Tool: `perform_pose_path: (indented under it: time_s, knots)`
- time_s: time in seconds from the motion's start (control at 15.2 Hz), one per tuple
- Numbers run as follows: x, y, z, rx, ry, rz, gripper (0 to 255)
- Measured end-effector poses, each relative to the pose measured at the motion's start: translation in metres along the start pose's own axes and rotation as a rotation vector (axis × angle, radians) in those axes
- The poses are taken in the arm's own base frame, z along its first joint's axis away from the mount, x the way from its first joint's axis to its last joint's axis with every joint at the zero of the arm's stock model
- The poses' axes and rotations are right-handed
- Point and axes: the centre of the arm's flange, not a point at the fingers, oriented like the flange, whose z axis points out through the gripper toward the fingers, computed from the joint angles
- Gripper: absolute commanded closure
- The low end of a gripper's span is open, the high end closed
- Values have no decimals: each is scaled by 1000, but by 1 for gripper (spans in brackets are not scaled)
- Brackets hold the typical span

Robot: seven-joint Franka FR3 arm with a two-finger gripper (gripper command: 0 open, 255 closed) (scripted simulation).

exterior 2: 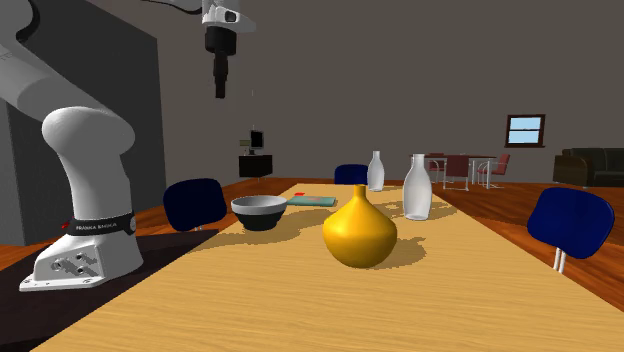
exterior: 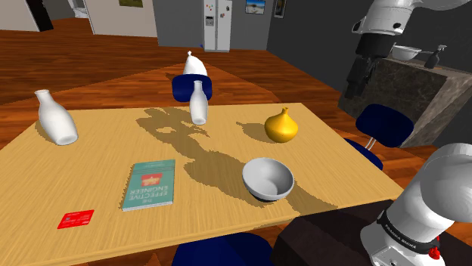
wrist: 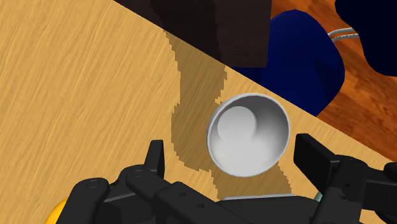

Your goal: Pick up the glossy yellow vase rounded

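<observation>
Surface (exterior: 91,162): pale wood-grain top on a reddish wood floor, with blue chairs (exterior: 386,123) round it, three counted in the shoulder view. In the shoulder view, near to far: red card (exterior: 76,219), teal book (exterior: 149,184), grey-white bowl (exterior: 268,180). Then the glossy yellow vase (exterior: 281,126), round-bellied and narrow-necked, upright on the surface beyond the bowl and apart from it. Farther on stand a tall white vase (exterior: 57,119) and a slim white vase (exterior: 198,103). A third white vase (exterior: 192,63) shows past the far edge above a chair; I cannot tell what it rests on. At the back of the room are a refrigerator (exterior: 217,23) and a stone counter (exterior: 412,91). The hand (exterior: 355,81) hangs high toward that view's right. The second exterior view adds grey walls, a window (exterior 2: 525,128), a dark sofa (exterior 2: 592,165) and a distant dining set (exterior 2: 465,165). There the yellow vase is nearest, with the bowl behind it under the raised hand. In the wrist view the hand (wrist: 230,145) is released, fingers (wrist: 154,153) apart and grasping nothing. The bowl lies far below it, and a yellow sliver shows beside the hand's body. Count: one yellow vase, one bowl, one book, one card, three white vases.
</observation>
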Motion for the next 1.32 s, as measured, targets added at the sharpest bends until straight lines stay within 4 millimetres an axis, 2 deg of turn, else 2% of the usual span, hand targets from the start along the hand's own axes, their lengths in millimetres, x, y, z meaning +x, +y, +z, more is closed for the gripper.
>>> perform_pose_path:
  time_s: [0.13,0.4,1.32]
  knots:
    - [5,4,2,-2,0,0,0]
    - [37,21,22,-17,4,1,0]
    - [173,117,93,-79,21,5,0]
